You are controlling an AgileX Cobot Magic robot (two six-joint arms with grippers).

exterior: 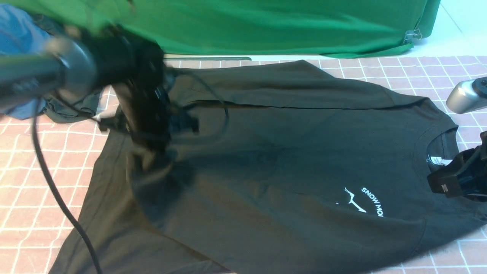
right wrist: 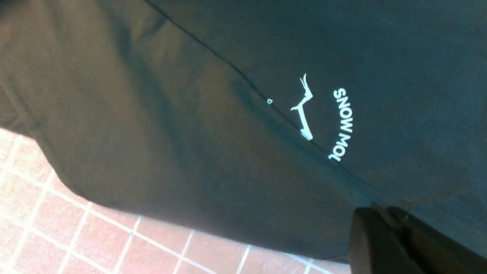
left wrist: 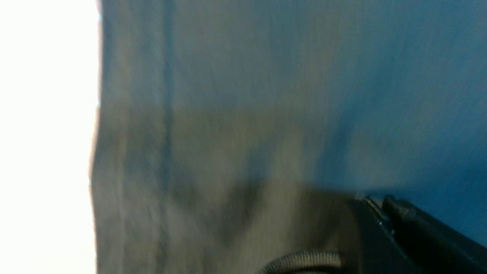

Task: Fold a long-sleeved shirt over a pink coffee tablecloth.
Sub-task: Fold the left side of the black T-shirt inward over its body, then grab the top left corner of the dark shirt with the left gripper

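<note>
Backed by green cloth [exterior: 266, 26] and a blue garment [exterior: 15, 34], the matte black long-sleeved shirt [exterior: 289, 160] lies on the white-gridded pink coffee tablecloth [exterior: 26, 182], partly hidden by the blurred left gripper [left wrist: 374, 201], fingers together, grasp unclear; right gripper [right wrist: 380, 210] hovers empty above the shirt near the collar.

Your front camera sits on the robot's own side between the arms. It is raised and looks forward and down across the black crew-neck cotton shirt [exterior: 289, 152], the dusty-pink white-gridded tablecloth [exterior: 399, 68] and the plain green cloth [exterior: 266, 26] beyond. Your left wrist camera is very close to fabric and blurred, with the left gripper [left wrist: 376, 201] at the frame edge. Your right wrist camera looks down past the right gripper [right wrist: 377, 210] at close range. It shares the white peak logo [right wrist: 323, 118], shirt and tablecloth with the front view.
</note>
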